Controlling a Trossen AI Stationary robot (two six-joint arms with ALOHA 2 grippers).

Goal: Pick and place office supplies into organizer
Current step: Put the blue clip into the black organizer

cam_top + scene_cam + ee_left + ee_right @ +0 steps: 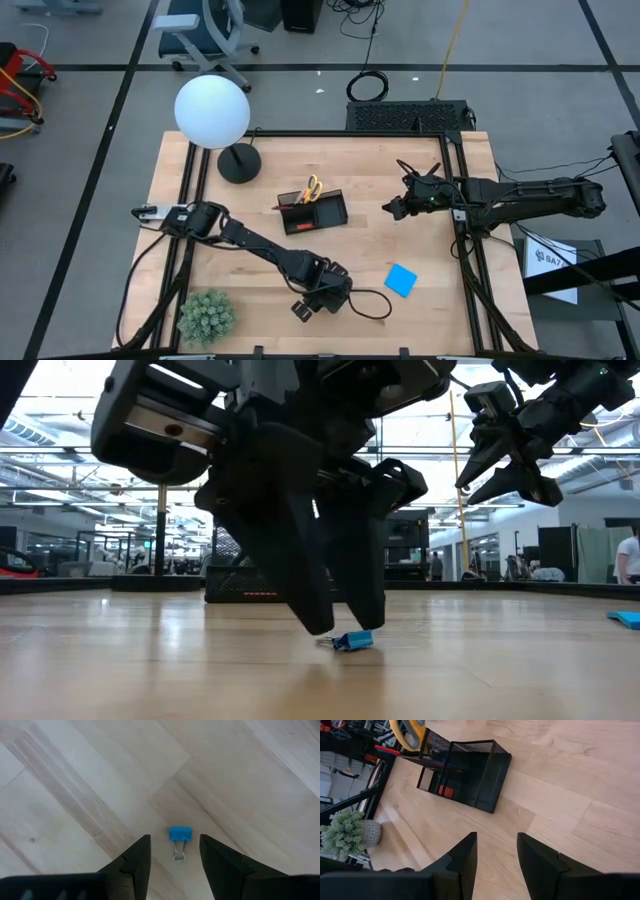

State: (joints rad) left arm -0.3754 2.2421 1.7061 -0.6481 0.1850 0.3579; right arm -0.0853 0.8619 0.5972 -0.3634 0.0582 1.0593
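Observation:
A small blue binder clip [180, 834] with silver wire handles lies flat on the table near its near edge, also visible in the low view [352, 641]. My left gripper [175, 852] is open and points down over it, one finger on each side, just above the wood [345, 625]. The black mesh organizer [313, 210] stands mid-table and holds yellow-handled scissors [410, 730], a red pen [387, 750] and a red-orange piece [447, 792]. A blue note pad [401, 280] lies flat to the right of the left gripper. My right gripper [395, 207] is open and hangs in the air to the right of the organizer.
The white globe lamp [212, 112] with its round black base [238, 163] stands at the far left. A green plant [205, 315] sits at the near left corner. A black cable [375, 305] loops in the air beside the left gripper. Bare wood lies between organizer and clip.

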